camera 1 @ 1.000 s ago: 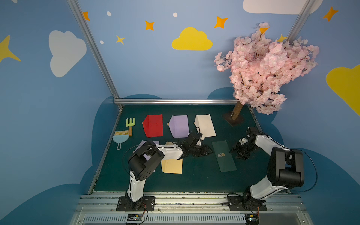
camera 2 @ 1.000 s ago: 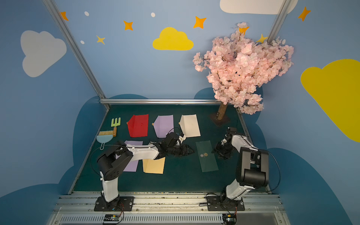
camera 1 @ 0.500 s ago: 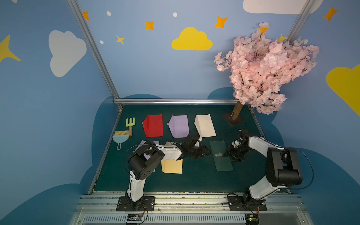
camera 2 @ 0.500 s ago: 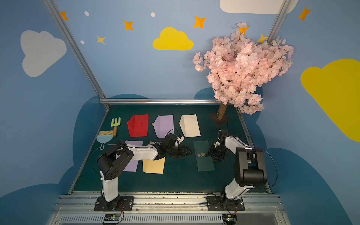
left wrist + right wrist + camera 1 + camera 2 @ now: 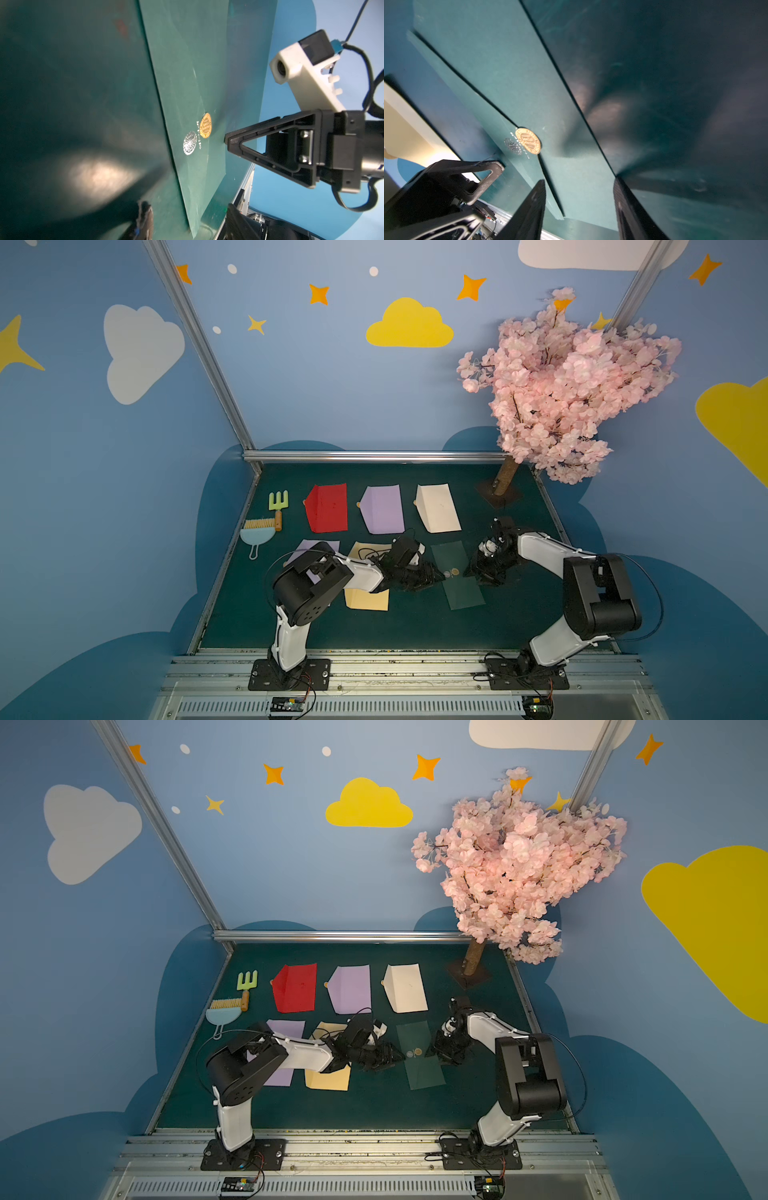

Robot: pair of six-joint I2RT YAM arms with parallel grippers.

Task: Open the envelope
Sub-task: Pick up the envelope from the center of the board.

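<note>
**Grippers flank green envelope at its seal**

The envelope (image 5: 463,593) lies flat on the table (image 5: 415,626) between the two arms. In both top views its long axis runs from the far side toward the robot's bases. Its gold seal (image 5: 528,140) sits at the tip of the flap, about midway along the length and toward the long edge on the robot's left. The flap's fold appears to follow the opposite long edge.

The left gripper (image 5: 436,576) stands just beside the seal-side edge, and its wrist view shows the jaws apart and empty. The right gripper (image 5: 437,1050) faces it from the fold side, jaws likewise apart and gripping nothing.

Both tips are near the seal. The flap's point aims at the left gripper, so lifting it would likely fall to that arm while the right pins the paper.

The dark fingers are hard to read against the dark paper in the top views, and blur covers much of both wrist views. Whether either tip touches the paper, or whether the seal is stuck down, cannot be told. A silver mark (image 5: 189,143) sits just beside the seal.
</note>
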